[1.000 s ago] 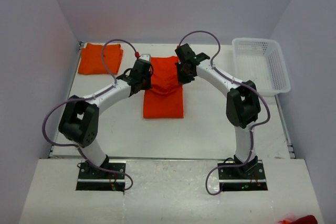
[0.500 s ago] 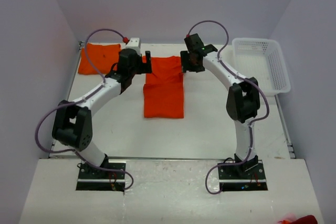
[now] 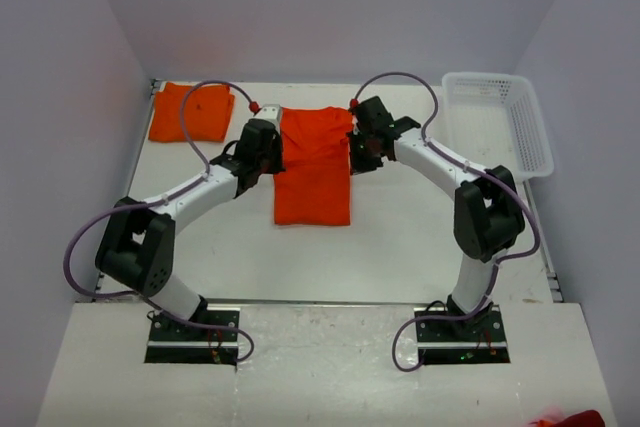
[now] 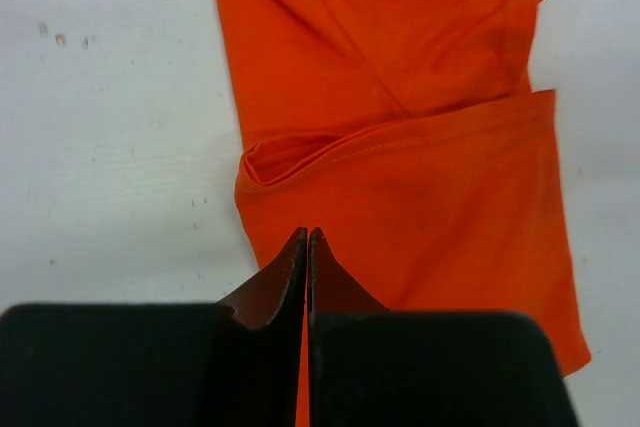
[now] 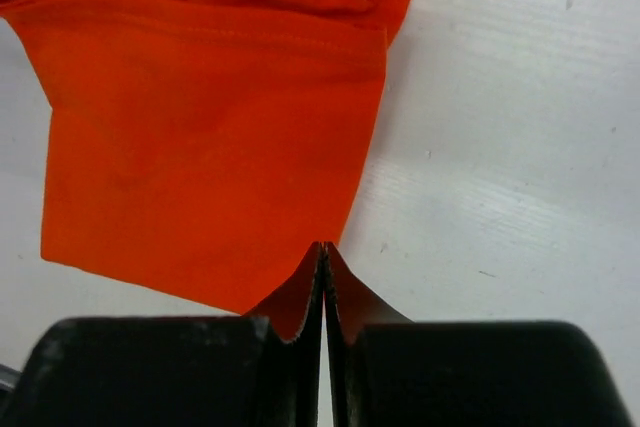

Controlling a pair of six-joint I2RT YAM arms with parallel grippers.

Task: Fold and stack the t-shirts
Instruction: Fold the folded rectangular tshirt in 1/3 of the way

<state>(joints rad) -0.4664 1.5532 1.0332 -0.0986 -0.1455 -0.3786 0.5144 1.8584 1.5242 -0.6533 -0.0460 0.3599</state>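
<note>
An orange t-shirt (image 3: 312,182) lies flat in the middle of the table, folded into a long strip running front to back. It also shows in the left wrist view (image 4: 420,197) and in the right wrist view (image 5: 200,127). My left gripper (image 3: 272,159) is shut at the strip's left edge, its tips (image 4: 305,234) above the cloth with nothing held. My right gripper (image 3: 358,159) is shut at the strip's right edge, its tips (image 5: 323,247) just over the cloth's border, empty. A second orange t-shirt (image 3: 190,112) lies folded at the back left corner.
A white lattice basket (image 3: 535,147) stands at the back right. The table's raised left edge (image 3: 128,187) runs beside the folded shirt. Bare white table (image 3: 430,237) lies in front of the strip and to its right.
Both grippers carried the lifted, bunched far part of the shirt to the back, let it go, and drew back toward the near side. The shirt now lies flat. Both grippers are shut.
</note>
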